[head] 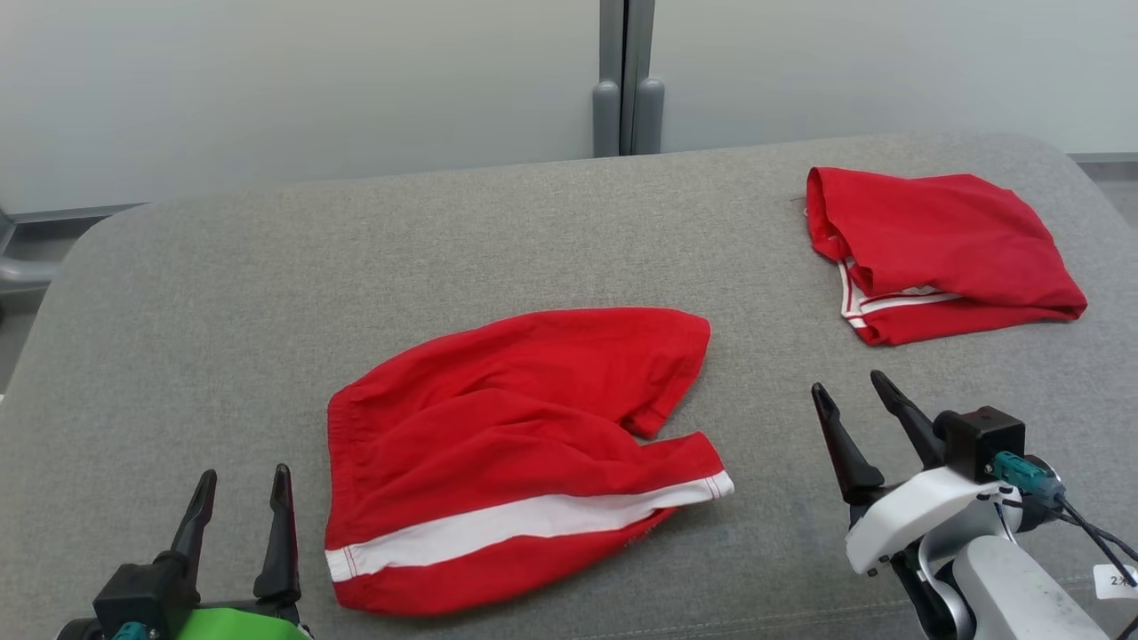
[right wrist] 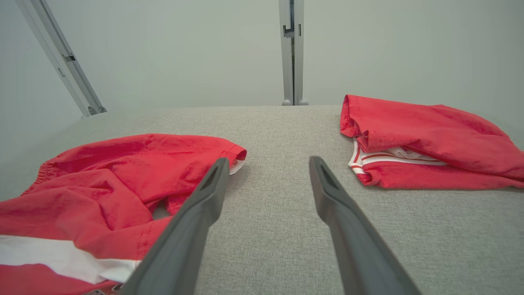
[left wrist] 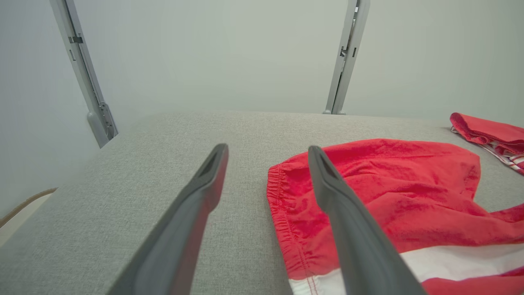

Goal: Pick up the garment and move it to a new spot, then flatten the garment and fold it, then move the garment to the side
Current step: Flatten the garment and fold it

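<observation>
shorts (head: 516,427) lie well apart from folded pair (head: 942,249), inside cushion (head: 222,293) edges.

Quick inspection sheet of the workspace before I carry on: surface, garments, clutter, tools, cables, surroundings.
Surface: grey padded table.
Job's things: red shorts with white stripe lie rumpled at centre; folded red garment sits far right.
Clutter: nothing seen.
Tools: left tool and right tool open, empty, flanking the shorts.
Cables: dark cable at the right wrist, clear of the cloth.
Surroundings: pale wall, grey post behind.
</observation>
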Robot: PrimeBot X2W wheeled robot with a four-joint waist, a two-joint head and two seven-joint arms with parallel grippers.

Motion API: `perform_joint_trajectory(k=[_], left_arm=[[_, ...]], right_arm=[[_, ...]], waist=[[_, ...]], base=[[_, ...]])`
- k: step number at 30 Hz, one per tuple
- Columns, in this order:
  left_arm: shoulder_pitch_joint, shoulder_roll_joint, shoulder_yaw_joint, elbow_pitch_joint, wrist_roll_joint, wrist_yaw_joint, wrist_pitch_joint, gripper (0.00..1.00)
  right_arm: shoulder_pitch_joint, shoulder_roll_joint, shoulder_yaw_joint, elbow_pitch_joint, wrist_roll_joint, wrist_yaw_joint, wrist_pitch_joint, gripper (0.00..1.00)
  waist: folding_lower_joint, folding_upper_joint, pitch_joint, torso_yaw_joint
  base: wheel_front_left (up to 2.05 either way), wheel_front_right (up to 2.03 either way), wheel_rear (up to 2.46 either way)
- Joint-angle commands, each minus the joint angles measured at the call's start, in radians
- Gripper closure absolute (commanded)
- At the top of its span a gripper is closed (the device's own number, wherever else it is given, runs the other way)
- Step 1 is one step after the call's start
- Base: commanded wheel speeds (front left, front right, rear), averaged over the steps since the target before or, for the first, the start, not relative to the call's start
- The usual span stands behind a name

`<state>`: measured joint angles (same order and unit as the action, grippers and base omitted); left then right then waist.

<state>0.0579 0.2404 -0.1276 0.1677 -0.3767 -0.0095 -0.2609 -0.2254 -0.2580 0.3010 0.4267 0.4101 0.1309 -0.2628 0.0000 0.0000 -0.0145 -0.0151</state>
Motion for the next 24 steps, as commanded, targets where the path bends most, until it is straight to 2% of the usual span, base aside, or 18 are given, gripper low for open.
perform_joint_trajectory(k=[1, 7, 17, 24], left_arm=[[0.025, -0.012, 0.023, -0.011, 0.024, -0.001, -0.003, 0.00], [0.068, -0.051, 0.084, -0.036, 0.097, -0.010, -0.003, 0.00], [0.082, -0.042, 0.115, -0.021, 0.134, -0.063, -0.003, 0.00], [0.076, -0.044, 0.143, 0.000, 0.151, -0.052, -0.003, 0.00]], right_arm=[[0.020, 0.003, -0.008, -0.007, -0.008, 0.000, -0.004, 0.00], [0.051, 0.018, -0.063, -0.033, -0.026, 0.000, -0.004, 0.00], [0.084, 0.039, -0.105, -0.053, -0.037, 0.000, -0.004, 0.00], [0.081, 0.042, -0.095, -0.057, -0.038, 0.000, -0.004, 0.00]], waist=[[0.0000, 0.0000, -0.008, -0.018], [0.0000, 0.0000, -0.024, -0.037], [0.0000, 0.0000, -0.022, -0.044], [0.0000, 0.0000, -0.019, -0.058]], base=[[0.00, 0.00, 0.00], [0.00, 0.00, 0.00], [0.00, 0.00, 0.00], [0.00, 0.00, 0.00]])
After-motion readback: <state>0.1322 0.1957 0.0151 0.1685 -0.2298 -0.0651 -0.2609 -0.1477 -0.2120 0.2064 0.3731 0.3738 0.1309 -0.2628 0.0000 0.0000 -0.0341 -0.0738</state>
